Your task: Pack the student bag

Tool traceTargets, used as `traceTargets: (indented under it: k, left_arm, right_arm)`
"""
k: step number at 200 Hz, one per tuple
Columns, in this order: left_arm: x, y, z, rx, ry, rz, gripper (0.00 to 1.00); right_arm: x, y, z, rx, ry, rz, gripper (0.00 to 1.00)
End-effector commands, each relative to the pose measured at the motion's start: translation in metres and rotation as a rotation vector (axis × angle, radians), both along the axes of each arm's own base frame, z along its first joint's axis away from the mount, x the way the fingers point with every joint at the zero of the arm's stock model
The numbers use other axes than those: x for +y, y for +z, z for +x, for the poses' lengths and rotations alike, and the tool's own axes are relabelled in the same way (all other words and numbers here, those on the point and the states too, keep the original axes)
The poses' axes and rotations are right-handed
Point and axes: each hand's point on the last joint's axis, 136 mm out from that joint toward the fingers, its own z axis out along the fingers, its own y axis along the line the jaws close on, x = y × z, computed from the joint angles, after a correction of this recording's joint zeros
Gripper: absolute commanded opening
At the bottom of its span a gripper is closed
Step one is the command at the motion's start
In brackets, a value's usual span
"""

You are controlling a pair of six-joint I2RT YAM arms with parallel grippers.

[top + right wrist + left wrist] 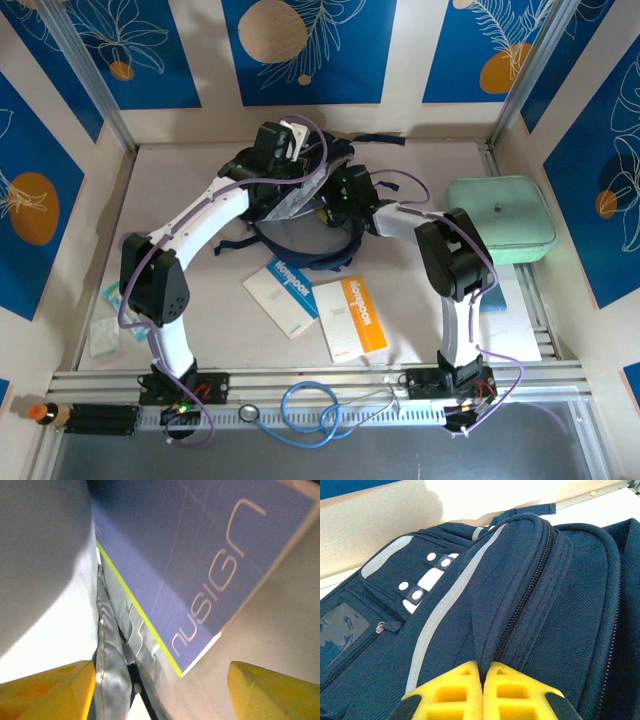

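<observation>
Loading step: student bag lying just left of the mint-green case. Left gripper clenched on bag fabric beside the zipper, on the side away from the case; right gripper spread, free of the blue notebook inside. Next, likely: backing out cleanly, bag let go.

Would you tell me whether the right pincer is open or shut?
Open: the right pincer shows its yellow fingertips wide apart.
</observation>
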Motion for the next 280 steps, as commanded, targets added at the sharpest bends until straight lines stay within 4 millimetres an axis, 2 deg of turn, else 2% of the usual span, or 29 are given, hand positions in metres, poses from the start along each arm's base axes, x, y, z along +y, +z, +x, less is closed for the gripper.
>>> traceTargets:
  k: [1,21,31,64,86,97,109,133,169,195,229,280]
  left_arm:
    - [0.006,0.045,0.018,-0.122,0.038,-0.088,0.00]
    - [0.015,0.038,0.017,-0.117,0.045,-0.043,0.00]
    - [0.023,0.032,0.014,-0.117,0.053,-0.002,0.00]
    - [0.058,-0.002,0.002,-0.106,0.133,0.144,0.00]
    - [0.055,-0.027,-0.015,-0.050,0.090,0.111,0.00]
    - [0.045,-0.037,-0.025,-0.015,0.043,0.041,0.20]
    - [0.031,-0.044,-0.036,0.022,-0.010,-0.046,0.58]
    - [0.018,-0.053,-0.048,0.066,-0.047,-0.169,0.73]
    - [0.023,-0.058,-0.044,0.071,0.005,-0.206,0.93]
    - [0.029,-0.058,-0.042,0.071,0.021,-0.215,0.99]
    - [0.034,-0.056,-0.042,0.077,0.025,-0.243,1.00]
    - [0.036,-0.056,-0.046,0.084,0.010,-0.238,1.00]
  right_arm:
    - [-0.008,0.006,-0.020,0.036,0.037,-0.018,0.71]
    - [-0.010,0.021,-0.036,-0.010,0.108,-0.026,0.71]
    - [-0.017,0.024,-0.048,-0.023,0.128,-0.078,0.71]
    - [-0.058,0.033,-0.090,-0.116,0.155,-0.352,0.71]
    - [-0.087,0.021,-0.119,-0.107,0.183,-0.500,0.71]
    - [-0.099,0.011,-0.135,-0.071,0.208,-0.559,0.71]
    - [-0.108,0.001,-0.151,-0.034,0.242,-0.626,0.71]
    - [-0.111,-0.011,-0.184,0.004,0.345,-0.741,0.69]
    - [-0.085,-0.029,-0.222,0.058,0.495,-0.680,0.66]
    - [-0.073,-0.044,-0.232,0.098,0.524,-0.648,0.64]
    - [-0.064,-0.060,-0.229,0.138,0.519,-0.627,0.64]
    - [-0.076,-0.083,-0.225,0.217,0.479,-0.657,0.64]
